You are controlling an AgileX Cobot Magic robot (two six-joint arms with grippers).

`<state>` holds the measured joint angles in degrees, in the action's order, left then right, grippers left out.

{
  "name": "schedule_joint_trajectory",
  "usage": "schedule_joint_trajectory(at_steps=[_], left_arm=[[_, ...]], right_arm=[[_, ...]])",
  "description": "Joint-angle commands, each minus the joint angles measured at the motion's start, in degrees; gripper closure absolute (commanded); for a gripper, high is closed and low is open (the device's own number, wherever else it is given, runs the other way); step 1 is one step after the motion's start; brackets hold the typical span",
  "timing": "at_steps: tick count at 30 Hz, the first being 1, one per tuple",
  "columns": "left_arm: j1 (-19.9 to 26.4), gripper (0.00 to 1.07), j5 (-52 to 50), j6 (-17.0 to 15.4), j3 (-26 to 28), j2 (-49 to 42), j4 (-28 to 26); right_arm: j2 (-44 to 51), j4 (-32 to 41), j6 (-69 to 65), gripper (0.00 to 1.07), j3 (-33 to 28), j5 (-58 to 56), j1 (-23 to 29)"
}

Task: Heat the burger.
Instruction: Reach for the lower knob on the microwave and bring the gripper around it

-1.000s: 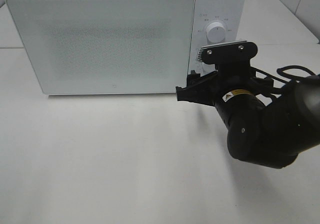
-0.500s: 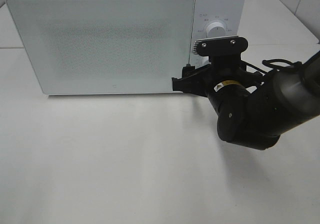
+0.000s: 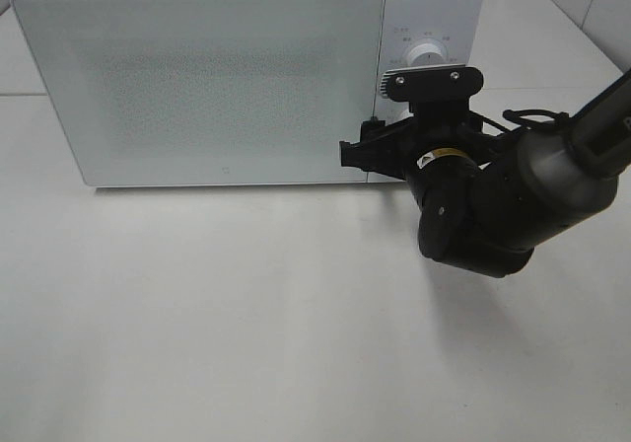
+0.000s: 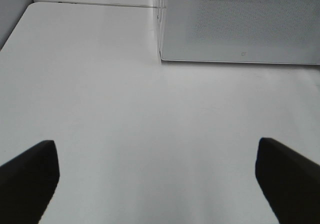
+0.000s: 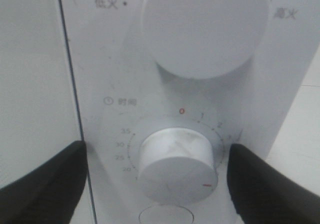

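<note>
Straddling the lower dial (image 5: 177, 166) of the microwave (image 3: 431, 3), the right gripper (image 5: 157, 151) has jaws apart, unclamped; the left gripper (image 4: 157, 156) gapes over the table (image 4: 125, 109). Door (image 3: 197, 77) shut; where the burger is cannot be told.

On the microwave panel (image 5: 102, 59), "低火" and "高火" flank the power knob (image 5: 205, 24). "时间", a red 0, 1, 2 and 35, 30, 25, 20 ring the timer dial (image 5: 177, 165).

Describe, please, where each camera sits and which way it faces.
Exterior high: mounted high, looks down on table and closed microwave; shows right arm and right gripper at the panel.
Left wrist: low over the table, faces the microwave's corner; shows the open left gripper.
Right wrist: close to the panel, faces the timer knob; open right gripper either side.
Shared: all show the microwave; exterior high and right wrist, the upper knob.
</note>
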<state>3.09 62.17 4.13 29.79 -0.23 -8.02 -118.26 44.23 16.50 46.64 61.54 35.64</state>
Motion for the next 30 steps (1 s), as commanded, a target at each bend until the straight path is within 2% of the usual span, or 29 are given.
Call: schedule_joint_trajectory(at_steps=[1,9,10,11,12,13,14,15,16,17,18,19,20,30], left_arm=[[0.1,0.07,-0.6,-0.5,-0.1,-1.0,-0.3],[0.1,0.07,-0.6,-0.5,-0.1,-1.0,-0.3],[0.1,0.07,-0.6,-0.5,-0.1,-1.0,-0.3],[0.1,0.07,-0.6,-0.5,-0.1,-1.0,-0.3],[0.1,0.07,-0.6,-0.5,-0.1,-1.0,-0.3],[0.1,0.07,-0.6,-0.5,-0.1,-1.0,-0.3],[0.1,0.07,-0.6,-0.5,-0.1,-1.0,-0.3],[0.1,0.07,-0.6,-0.5,-0.1,-1.0,-0.3],[0.1,0.07,-0.6,-0.5,-0.1,-1.0,-0.3],[0.1,0.07,-0.6,-0.5,-0.1,-1.0,-0.3],[0.1,0.07,-0.6,-0.5,-0.1,-1.0,-0.3],[0.1,0.07,-0.6,-0.5,-0.1,-1.0,-0.3],[0.1,0.07,-0.6,-0.5,-0.1,-1.0,-0.3],[0.1,0.07,-0.6,-0.5,-0.1,-1.0,-0.3]], right_arm=[[-0.1,-0.1,1.0,0.35,0.7,0.7,-0.2],[-0.1,0.0,1.4,0.36,0.7,0.9,-1.0],[-0.1,0.0,1.7,0.39,0.8,0.7,-1.4],[-0.1,0.0,1.7,0.48,1.0,0.0,-1.4],[-0.1,0.0,1.7,0.48,1.0,0.0,-1.4],[-0.1,0.0,1.7,0.55,1.0,0.2,-1.4],[-0.1,0.0,1.7,0.68,1.0,0.3,-1.4],[-0.1,0.0,1.7,0.68,1.0,0.3,-1.4],[-0.1,0.0,1.7,0.77,1.0,0.3,-1.4],[-0.1,-0.3,1.7,0.92,1.0,0.3,-1.5],[-0.1,-0.3,1.7,0.92,1.0,0.3,-1.5],[-0.1,-0.6,1.7,1.04,1.0,0.5,-1.5],[-0.1,-0.7,1.7,1.07,1.0,0.8,-1.5],[-0.1,-1.8,-1.3,1.07,1.0,5.2,-1.5]])
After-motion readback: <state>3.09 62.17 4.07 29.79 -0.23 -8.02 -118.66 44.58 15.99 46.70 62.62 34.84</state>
